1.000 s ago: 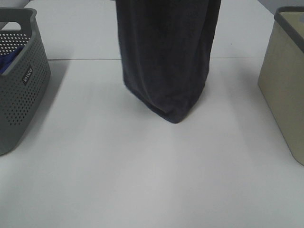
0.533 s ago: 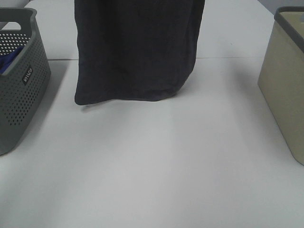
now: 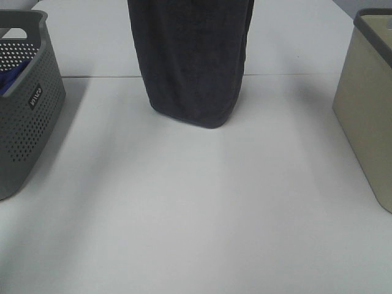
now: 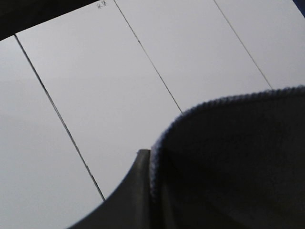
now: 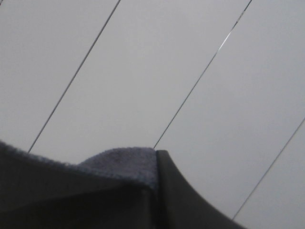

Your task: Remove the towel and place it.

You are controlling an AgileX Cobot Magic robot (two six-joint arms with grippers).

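The dark charcoal towel [image 3: 190,61] hangs from above the top edge of the exterior high view, over the far middle of the white table [image 3: 196,208]. Its folded lower end sits close to the tabletop; I cannot tell whether it touches. Neither gripper shows in that view. In the left wrist view my left gripper [image 4: 151,183] is shut on the towel's [image 4: 233,162] hemmed edge, one dark finger [image 4: 136,195] beside the cloth. In the right wrist view my right gripper [image 5: 156,188] is shut on a towel [image 5: 119,167] corner, against its finger [image 5: 183,195].
A grey perforated basket [image 3: 27,116] stands at the left edge with a blue cloth [image 3: 9,79] inside. A beige basket [image 3: 367,116] with a grey rim stands at the right edge. Seams between the table panels run across the far part.
The towel's lower end has risen away from the near table. It swung left and spread wide half a second ago, and now hangs narrower near the middle.
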